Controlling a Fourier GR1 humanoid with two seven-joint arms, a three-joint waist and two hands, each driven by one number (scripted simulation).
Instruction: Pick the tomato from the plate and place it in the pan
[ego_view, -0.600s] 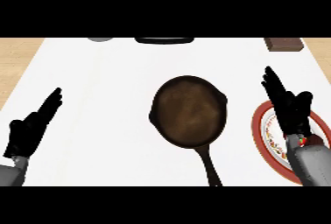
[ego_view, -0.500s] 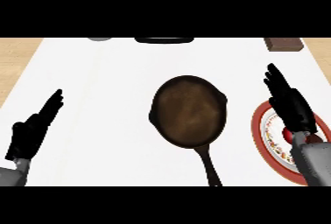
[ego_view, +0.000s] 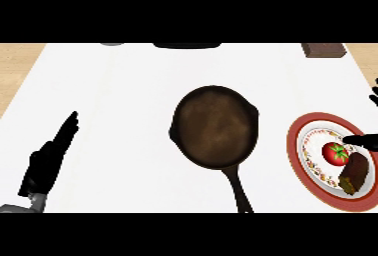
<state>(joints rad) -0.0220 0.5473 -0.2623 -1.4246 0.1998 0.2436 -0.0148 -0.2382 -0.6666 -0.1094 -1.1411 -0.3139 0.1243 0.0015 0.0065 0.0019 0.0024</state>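
- Black left hand (ego_view: 46, 162) is low at the view's left, fingers straight and together, pointing up-view. Relaxed and flat, not wrapped round anything.
- White tabletop (ego_view: 118, 100) carries everything.
- Small grey thing (ego_view: 111, 44) sits at the far edge, upper left, cut off by the view.
- Dark flat thing (ego_view: 187, 45) is at the far edge, middle, also cut off.
- Dark brown pan (ego_view: 214, 127) sits mid-tabletop, handle running to the near edge and slightly right.
- Brown block (ego_view: 323, 49) is at the far right.
- Red-rimmed plate (ego_view: 293, 155) lies right of the pan, near it but apart.
- Red tomato (ego_view: 336, 153) with green stem sits on the plate, about centre.
- Dark brown lump (ego_view: 356, 172) is on the plate too, touching the tomato's lower right.
- Right hand (ego_view: 363, 139) is mostly out of view at the right edge. One black part reaches over the plate just beside the tomato's upper right. Contact: can't tell. Spread or curled: can't tell.
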